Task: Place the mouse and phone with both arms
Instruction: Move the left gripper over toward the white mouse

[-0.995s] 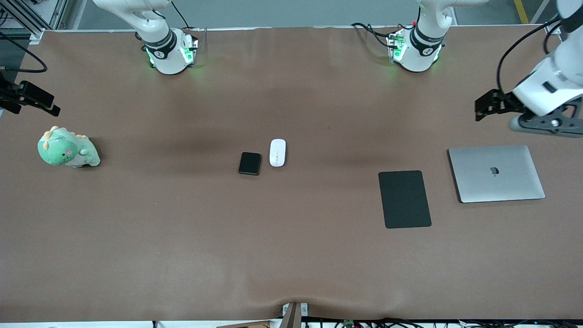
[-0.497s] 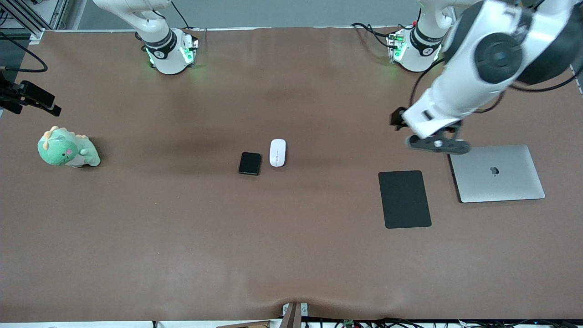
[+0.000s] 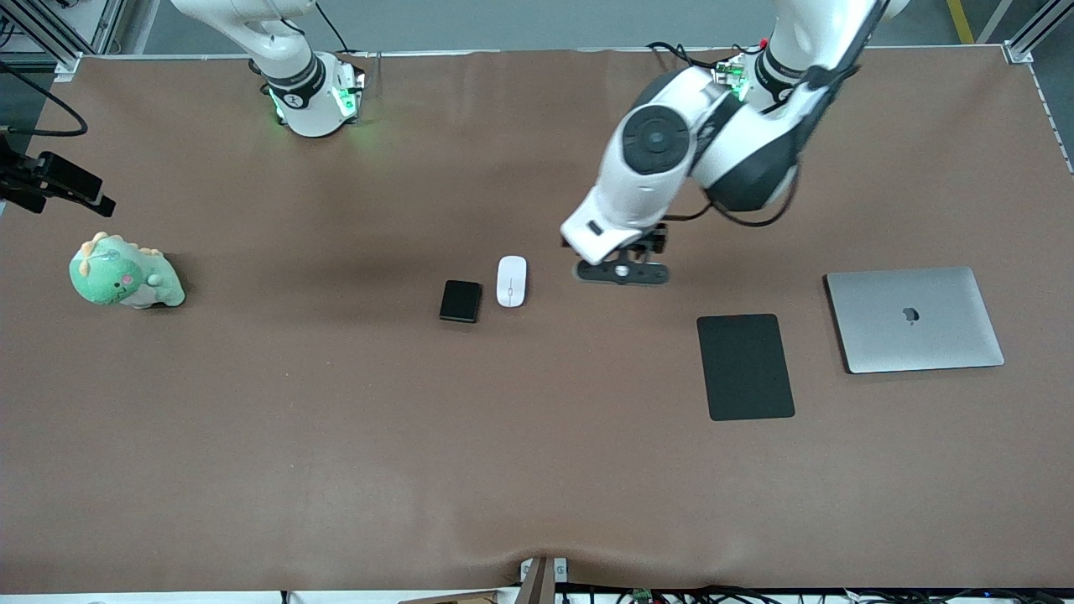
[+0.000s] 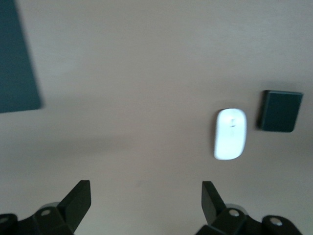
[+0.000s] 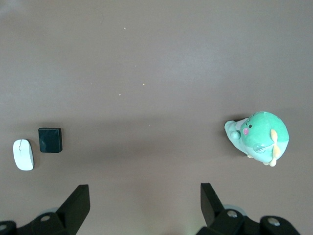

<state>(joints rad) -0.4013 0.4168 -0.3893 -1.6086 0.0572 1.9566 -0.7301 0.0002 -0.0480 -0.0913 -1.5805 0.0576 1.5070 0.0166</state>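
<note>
Front view, read across from the right arm's end of the table to the left arm's end. The right gripper (image 5: 142, 208) is visible at the left edge of the front view; its wrist view shows both fingers (image 5: 78, 203) spread wide with nothing between them, high over bare table between the plush and the phone. The right arm waits. A green plush dinosaur (image 3: 124, 273) sits near the right arm's end of the brown table (image 3: 336, 436).

At mid-table lies the phone (image 3: 461, 300), a small black slab, flat on the table. Just beside it, toward the left arm's end and not touching, lies the white mouse (image 3: 511, 280), flat on the table, its thin centre line visible.

The left gripper (image 3: 622, 273) hangs over bare table just beside the mouse, toward the left arm's end. In its wrist view the fingers (image 4: 212, 198) stand wide apart and hold nothing.

Further toward the left arm's end lies a flat black mouse pad (image 3: 745, 367), then a closed silver laptop (image 3: 914, 319) whose lid bears an apple-shaped logo (image 3: 910, 315). No readable writing appears on any object.
</note>
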